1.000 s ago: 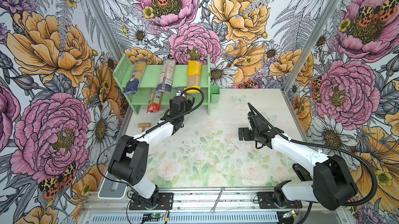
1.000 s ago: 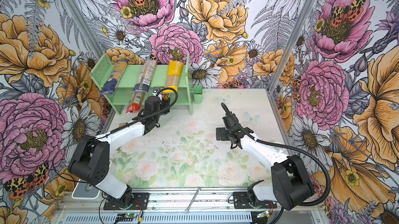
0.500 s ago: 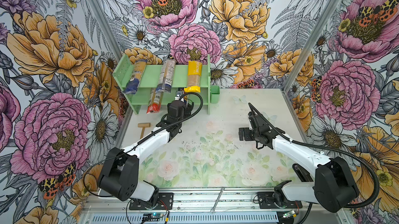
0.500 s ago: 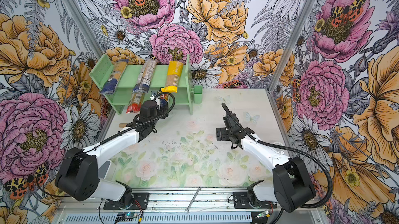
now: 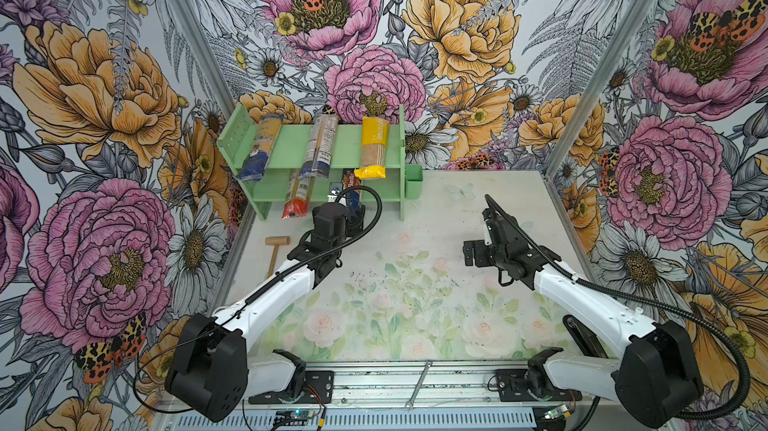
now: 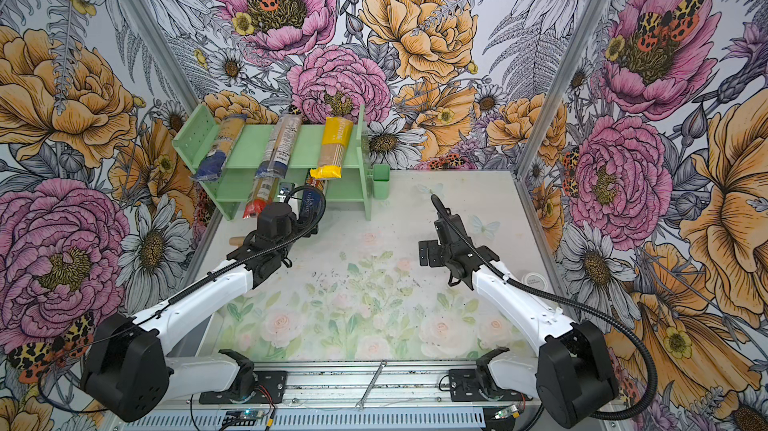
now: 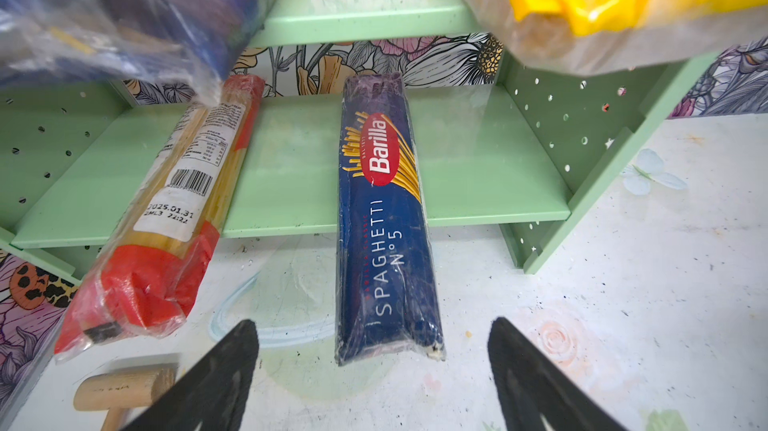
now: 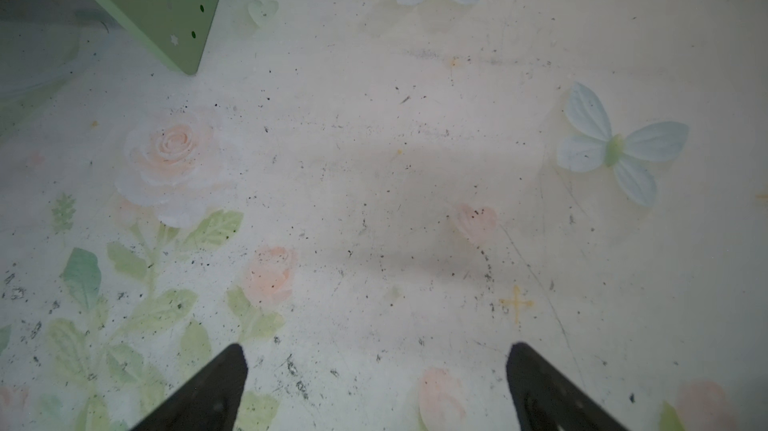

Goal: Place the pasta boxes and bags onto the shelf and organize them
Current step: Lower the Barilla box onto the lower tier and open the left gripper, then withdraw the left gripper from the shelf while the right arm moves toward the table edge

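**Shelf** [image 5: 286, 146]: mint-green, two tiers, perforated side panels, at the back left of the surface [image 5: 415, 283].

**Top tier:** two clear bags with dark blue ends [image 5: 259, 148] [image 5: 318, 144] and a yellow bag [image 5: 373, 148]. They lie front to back, apart from one another, with their near ends overhanging the edge.

**Lower tier:**
- Red-ended clear bag [image 7: 183, 200], slanted, with a barcode label stamped "2025.01.31".
- Dark blue box [image 7: 382, 221], reading "Barilla" and "SPAGHETTI No5". It lies apart from the red-ended bag, with its near end jutting past the front edge.

**Left end effector** [image 7: 372, 323]: spread wide, one finger on each side of the box's near end, touching nothing.

**Right end effector** [image 8: 376, 346]: spread wide and empty, over bare surface well apart from the shelf.

**Other items:** a wooden mallet [image 7: 124, 385] on the surface near the red end, and a green cup [image 5: 413, 181] on the shelf's right side panel.
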You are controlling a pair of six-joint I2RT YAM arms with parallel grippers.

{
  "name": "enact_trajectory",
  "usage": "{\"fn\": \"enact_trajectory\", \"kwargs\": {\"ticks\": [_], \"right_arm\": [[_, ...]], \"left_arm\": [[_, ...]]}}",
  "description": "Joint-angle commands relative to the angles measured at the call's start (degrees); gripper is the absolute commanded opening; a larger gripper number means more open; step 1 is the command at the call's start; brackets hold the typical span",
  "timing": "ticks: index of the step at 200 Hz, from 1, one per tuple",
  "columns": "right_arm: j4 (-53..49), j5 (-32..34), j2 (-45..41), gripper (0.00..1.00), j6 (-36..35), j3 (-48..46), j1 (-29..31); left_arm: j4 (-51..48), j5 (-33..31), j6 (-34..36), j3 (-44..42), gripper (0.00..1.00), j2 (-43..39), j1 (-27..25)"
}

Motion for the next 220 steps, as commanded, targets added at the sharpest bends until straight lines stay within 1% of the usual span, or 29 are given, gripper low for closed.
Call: {"fn": "enact_trajectory", "kwargs": {"ticks": [1,44,100,127,161,196,220], "right_arm": [[-0.54,1.22,-2.31,1.0,-1.56,2.49,-0.76],[-0.51,0.13,-5.24,1.0,-2.08,3.83,-1.17],[-0.66,-0.95,-6.83,0.99,-5.4,5.51,-2.42],[-0.77,-5.44,-6.83,0.99,-8.07,6.65,-4.06],[-1.56,-10.42,-6.26,0.99,-12.01,8.62,-6.09],[-1.66,-12.78,-4.96,1.0,-15.76,9.9,-8.3],[-1.65,-12.98,-3.81,1.0,-18.34,10.14,-10.34]], "left_arm": [[-1.26,-0.48,-1.81,-1.82,0.89,-2.69,-0.29],[-1.95,-0.04,-3.3,-3.99,0.91,-6.28,-0.03],[-3.48,1.15,-3.61,-5.36,0.93,-9.76,0.37],[-4.01,3.38,-3.78,-5.95,0.95,-11.2,1.19],[-3.79,7.91,-4.53,-6.75,0.98,-12.58,2.94],[-5.0,8.6,-4.67,-6.9,0.99,-13.87,3.52],[-5.91,9.1,-4.43,-6.91,0.99,-14.31,3.82]]}}
